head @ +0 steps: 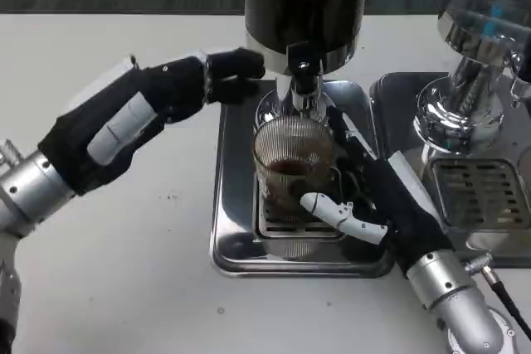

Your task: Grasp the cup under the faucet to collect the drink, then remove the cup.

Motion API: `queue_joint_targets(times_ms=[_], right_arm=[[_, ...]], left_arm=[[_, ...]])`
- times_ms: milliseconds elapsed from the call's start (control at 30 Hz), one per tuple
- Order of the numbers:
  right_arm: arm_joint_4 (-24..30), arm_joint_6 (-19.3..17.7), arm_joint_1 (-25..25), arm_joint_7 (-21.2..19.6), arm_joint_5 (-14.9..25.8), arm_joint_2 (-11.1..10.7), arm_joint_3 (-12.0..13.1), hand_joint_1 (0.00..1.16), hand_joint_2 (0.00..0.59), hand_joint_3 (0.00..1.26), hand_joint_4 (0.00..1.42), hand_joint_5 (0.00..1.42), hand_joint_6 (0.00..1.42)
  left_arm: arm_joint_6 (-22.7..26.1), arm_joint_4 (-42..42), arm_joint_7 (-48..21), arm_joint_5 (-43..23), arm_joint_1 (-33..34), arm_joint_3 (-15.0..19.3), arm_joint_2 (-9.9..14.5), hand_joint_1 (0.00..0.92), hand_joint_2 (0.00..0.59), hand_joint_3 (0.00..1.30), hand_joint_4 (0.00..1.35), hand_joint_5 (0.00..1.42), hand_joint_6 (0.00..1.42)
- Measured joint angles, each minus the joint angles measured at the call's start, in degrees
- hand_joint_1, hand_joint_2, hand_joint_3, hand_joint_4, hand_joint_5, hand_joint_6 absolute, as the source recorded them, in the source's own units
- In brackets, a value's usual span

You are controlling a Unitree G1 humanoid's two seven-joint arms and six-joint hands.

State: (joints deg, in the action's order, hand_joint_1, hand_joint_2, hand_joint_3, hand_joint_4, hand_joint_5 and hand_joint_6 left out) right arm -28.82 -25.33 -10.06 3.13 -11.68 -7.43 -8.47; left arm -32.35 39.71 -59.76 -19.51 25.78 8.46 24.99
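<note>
Centrally, dispenser point(303, 6) stood over steel drip tray point(236, 246). Left hand point(153, 101) was left of faucet point(303, 84), fingers together, not touching it. Right hand point(373, 201) was open at cup point(290, 163). Cup: ribbed clear glass, dark drink inside, upright on grate under faucet.

1. No text, label, brand, number or sign can be read on any surface.
</note>
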Motion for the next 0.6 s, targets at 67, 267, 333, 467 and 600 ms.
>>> queue_joint_targets(times_ms=[67,267,333,467,600], right_arm=[[0.0,0.0,0.0,-0.1,-0.4,0.0,0.0,0.59,0.225,0.0,0.0,0.0,0.07],[0.0,0.0,0.0,-0.2,-0.8,-0.1,-0.2,0.61,0.221,0.0,0.0,0.0,0.07],[0.0,0.0,0.0,-0.6,-1.7,-0.1,-0.4,0.61,0.221,0.0,0.0,0.0,0.07],[0.0,0.2,-0.3,-1.7,-3.4,0.0,-1.0,0.62,0.221,0.0,0.0,0.0,0.07],[-0.1,0.7,-0.7,-2.5,-4.6,0.0,-1.3,0.63,0.213,0.0,0.0,0.0,0.08]], left_arm=[[-0.1,0.5,0.6,0.1,-1.3,0.1,0.3,0.0,0.092,0.26,0.2,0.22,0.21],[-0.8,3.4,3.0,1.8,-5.0,0.8,1.5,0.0,0.095,0.26,0.2,0.22,0.21],[-1.1,4.7,3.7,2.4,-5.8,1.0,1.6,0.0,0.095,0.26,0.2,0.22,0.21],[-1.6,6.4,4.8,3.7,-6.1,1.3,1.8,0.0,0.1,0.27,0.22,0.22,0.22],[-2.2,7.3,5.3,4.5,-6.1,1.4,1.9,0.0,0.102,0.27,0.23,0.23,0.22]])
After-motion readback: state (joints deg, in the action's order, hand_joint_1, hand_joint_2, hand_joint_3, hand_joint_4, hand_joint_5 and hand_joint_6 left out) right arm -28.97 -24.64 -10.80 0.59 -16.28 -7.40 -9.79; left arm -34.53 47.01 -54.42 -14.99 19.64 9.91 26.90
